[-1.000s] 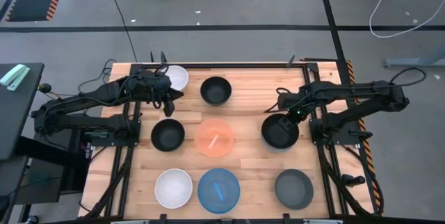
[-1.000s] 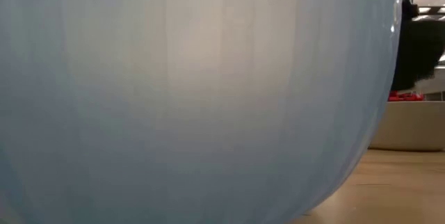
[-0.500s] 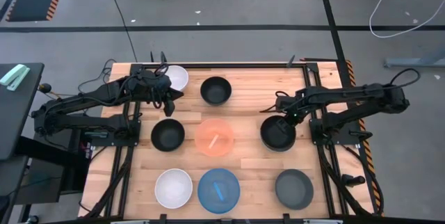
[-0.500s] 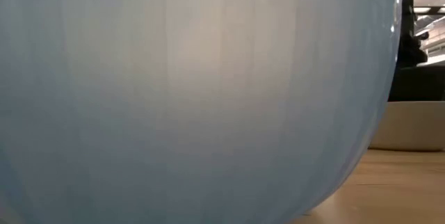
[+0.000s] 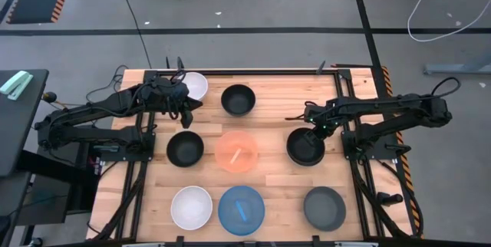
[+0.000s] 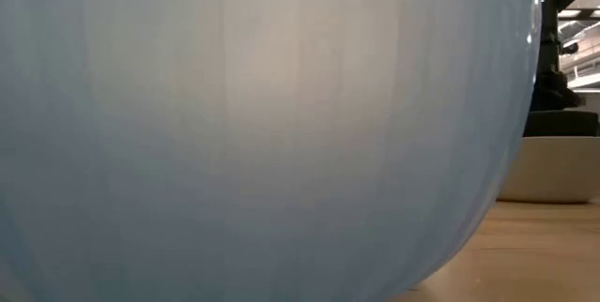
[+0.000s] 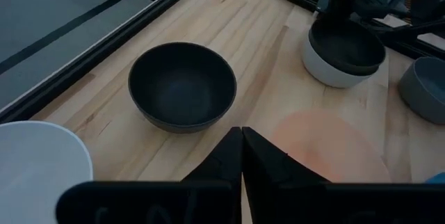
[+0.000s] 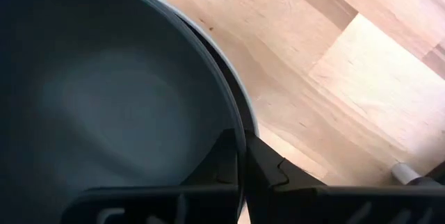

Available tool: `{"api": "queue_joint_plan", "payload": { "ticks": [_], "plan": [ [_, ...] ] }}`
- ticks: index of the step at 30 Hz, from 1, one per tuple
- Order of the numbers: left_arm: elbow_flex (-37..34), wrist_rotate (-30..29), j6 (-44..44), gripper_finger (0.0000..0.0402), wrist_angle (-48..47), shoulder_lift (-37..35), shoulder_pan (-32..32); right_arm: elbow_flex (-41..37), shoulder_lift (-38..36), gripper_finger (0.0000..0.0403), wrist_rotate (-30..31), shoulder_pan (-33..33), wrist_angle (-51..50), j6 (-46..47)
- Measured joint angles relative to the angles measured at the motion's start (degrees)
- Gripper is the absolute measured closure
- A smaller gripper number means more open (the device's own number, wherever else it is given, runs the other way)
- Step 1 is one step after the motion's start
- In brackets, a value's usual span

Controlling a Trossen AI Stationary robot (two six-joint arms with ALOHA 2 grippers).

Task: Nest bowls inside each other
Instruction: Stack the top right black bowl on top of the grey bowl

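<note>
Right pincer clamped on rim of black bowl, nested in white bowl mid-right of surface (prob. light, stiff, slippery; rim pinch best); left pincer closed, empty, near back-left.

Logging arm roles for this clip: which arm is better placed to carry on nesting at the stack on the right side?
Right. The right gripper sits at the rim of the dark bowl nested there; the left gripper waits across the table.

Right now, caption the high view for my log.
Right gripper at the stacked dark and white bowls; left gripper parked beside a white bowl.
</note>
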Motion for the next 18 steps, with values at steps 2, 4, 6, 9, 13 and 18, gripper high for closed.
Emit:
{"api": "queue_joint_plan", "payload": {
  "ticks": [2, 4, 6, 9, 13, 18],
  "plan": [
    [0.0, 0.0, -0.07, 0.038, 0.0, 0.0, 0.0, -0.02, 0.0, 0.0398, 0.03, 0.0, 0.05, 0.18],
    [0.0, 0.0, -0.12, 0.0376, 0.02, 0.0, 0.02, -0.03, 0.0, 0.0398, 0.1, 0.02, 0.04, 0.18],
    [0.0, 0.0, -0.12, 0.0376, 0.0, 0.0, 0.02, -0.04, 0.16, 0.0398, 0.48, 0.02, 0.03, 0.14],
    [0.0, 0.0, -0.12, 0.0381, 0.0, 0.0, 0.0, -0.04, 0.2, 0.0391, 1.72, 0.02, 0.1, 1.17],
    [0.0, 0.0, -0.11, 0.0389, 0.0, 0.0, 0.0, -0.15, 0.09, 0.0359, 2.55, 0.02, -0.36, 3.39],
    [0.02, 0.0, -0.07, 0.0388, 0.0, 0.0, 0.01, -0.16, 0.09, 0.0331, 1.88, 0.17, -0.29, 4.03]
  ]
}}
